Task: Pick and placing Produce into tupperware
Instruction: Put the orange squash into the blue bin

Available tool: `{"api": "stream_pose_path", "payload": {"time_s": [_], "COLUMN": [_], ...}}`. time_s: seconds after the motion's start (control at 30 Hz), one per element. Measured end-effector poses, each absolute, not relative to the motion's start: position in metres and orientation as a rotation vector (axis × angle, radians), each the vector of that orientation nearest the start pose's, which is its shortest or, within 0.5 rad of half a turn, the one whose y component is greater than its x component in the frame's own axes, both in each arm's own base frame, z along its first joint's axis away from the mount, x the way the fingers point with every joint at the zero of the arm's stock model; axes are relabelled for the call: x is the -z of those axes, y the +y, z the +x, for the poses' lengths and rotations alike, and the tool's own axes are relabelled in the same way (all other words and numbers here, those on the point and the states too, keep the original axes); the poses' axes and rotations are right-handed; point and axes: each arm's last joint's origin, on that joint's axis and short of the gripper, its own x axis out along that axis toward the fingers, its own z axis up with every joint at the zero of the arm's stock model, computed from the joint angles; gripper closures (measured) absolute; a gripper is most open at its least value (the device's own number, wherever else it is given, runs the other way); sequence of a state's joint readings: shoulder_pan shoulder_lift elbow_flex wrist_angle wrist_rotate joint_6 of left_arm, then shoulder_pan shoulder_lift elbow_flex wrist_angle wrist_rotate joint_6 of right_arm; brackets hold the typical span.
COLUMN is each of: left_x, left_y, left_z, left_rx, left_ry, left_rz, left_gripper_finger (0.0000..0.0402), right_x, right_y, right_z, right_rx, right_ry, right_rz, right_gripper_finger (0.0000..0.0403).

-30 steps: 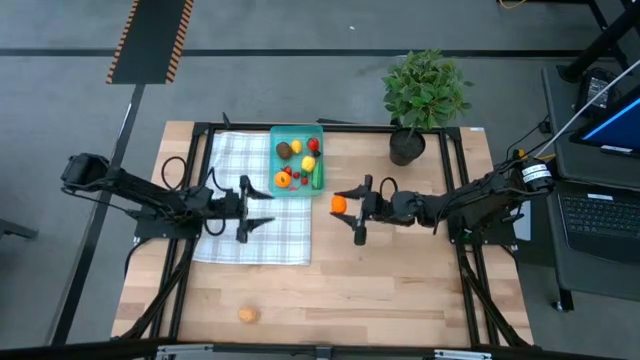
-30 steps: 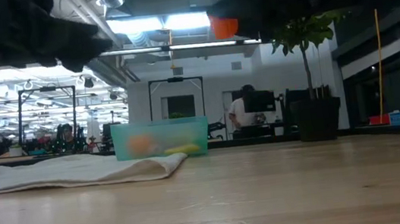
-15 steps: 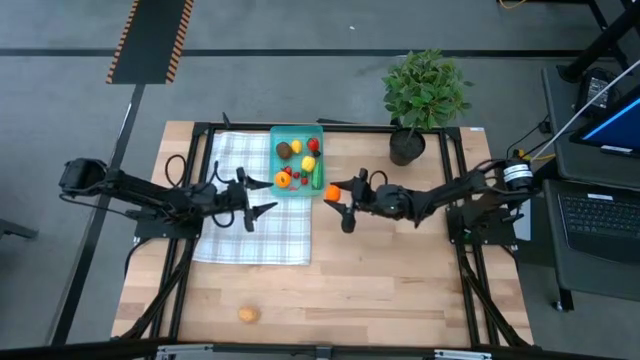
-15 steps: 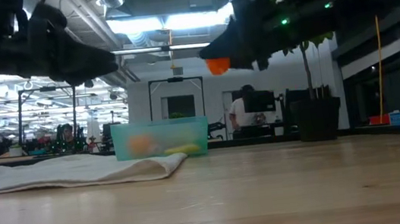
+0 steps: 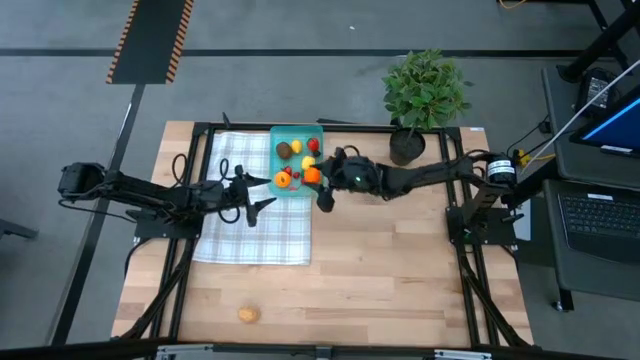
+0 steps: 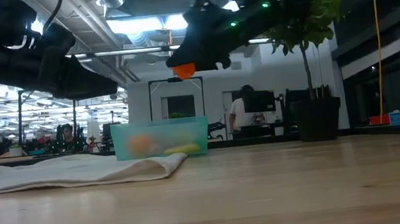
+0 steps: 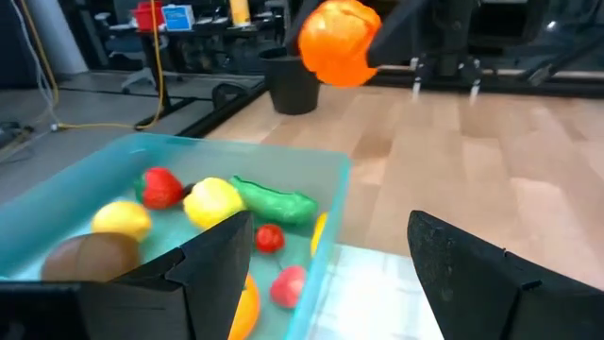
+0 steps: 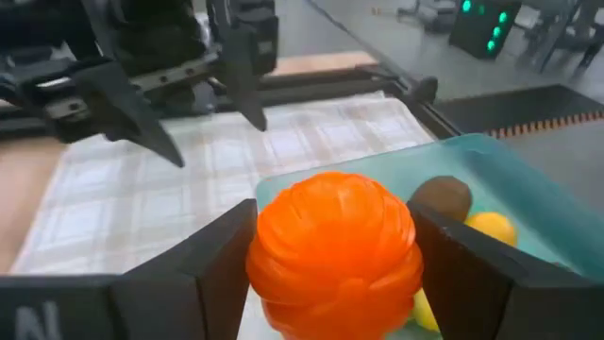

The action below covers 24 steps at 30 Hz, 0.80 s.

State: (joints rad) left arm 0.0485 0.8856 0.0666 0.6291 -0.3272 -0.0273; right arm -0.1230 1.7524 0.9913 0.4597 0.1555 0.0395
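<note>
**Orange piece carried up to the tupperware's edge**

Moved since a second ago: right end effector (image 5: 318, 187), then out over bare wood well right of the container, now stretched across to the near right corner of the teal tupperware (image 5: 297, 133), arm extended almost straight along the surface (image 5: 400, 270). Clamped between its two dark fingers (image 8: 222, 260): a ribbed orange produce piece (image 8: 332, 253), jaws held wide around it, lifted clear above the container in the low view (image 6: 184, 70). Left end effector (image 5: 258, 194) shifted only slightly over the same second, hanging over the white checked cloth (image 5: 255, 240) just left of the container, jaws standing wide apart with nothing between them.

Inside the tupperware: a brown piece (image 7: 90, 255), two yellow ones (image 7: 213, 200), a red strawberry-like piece (image 7: 160, 186), small red pieces (image 7: 270, 236), a green elongated piece (image 7: 274, 200) and an orange one at the near wall. Seen from the left wrist, the carried orange piece (image 7: 340, 42) hovering above the far rim.

Around: one brownish piece (image 5: 247, 314) lying alone near the front edge of the surface, well apart from everything else. Potted green plant (image 5: 424, 95) at the back, right of the container and just behind the right arm. Cloth running under the container. Both end effectors close together, facing each other across the container's near corner. A person seated in the room beyond, in the low view (image 6: 244, 110).
</note>
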Motion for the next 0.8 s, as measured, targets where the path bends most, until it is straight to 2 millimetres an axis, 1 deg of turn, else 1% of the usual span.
{"api": "stream_pose_path", "payload": {"time_s": [0.13, 0.27, 0.33, 0.47, 0.6, 0.8], "left_x": [-0.152, -0.152, -0.15, -0.146, -0.145, -0.145], "left_y": [0.021, 0.024, 0.024, 0.024, 0.022, 0.02], "left_z": [0.156, 0.155, 0.155, 0.154, 0.155, 0.155], "left_rx": [-0.427, -0.449, -0.452, -0.448, -0.381, -0.332], "left_ry": [0.187, 0.194, 0.214, 0.257, 0.263, 0.261], "left_rz": [0.024, 0.034, 0.036, 0.035, 0.015, 0.006], "left_gripper_finger": [0.0127, 0.0127, 0.0127, 0.0127, 0.0127, 0.0127], "right_x": [-0.22, -0.227, -0.23, -0.234, -0.237, -0.23], "right_y": [-0.07, -0.087, -0.092, -0.098, -0.102, -0.11], "right_z": [0.386, 0.393, 0.396, 0.395, 0.394, 0.399], "right_rx": [0.305, 0.215, 0.205, 0.213, 0.224, 0.238], "right_ry": [0.363, 0.446, 0.468, 0.525, 0.551, 0.521], "right_rz": [0.026, 0.108, 0.134, 0.148, 0.157, 0.157], "right_gripper_finger": [0.0152, 0.0152, 0.0152, 0.0152, 0.0152, 0.0152]}}
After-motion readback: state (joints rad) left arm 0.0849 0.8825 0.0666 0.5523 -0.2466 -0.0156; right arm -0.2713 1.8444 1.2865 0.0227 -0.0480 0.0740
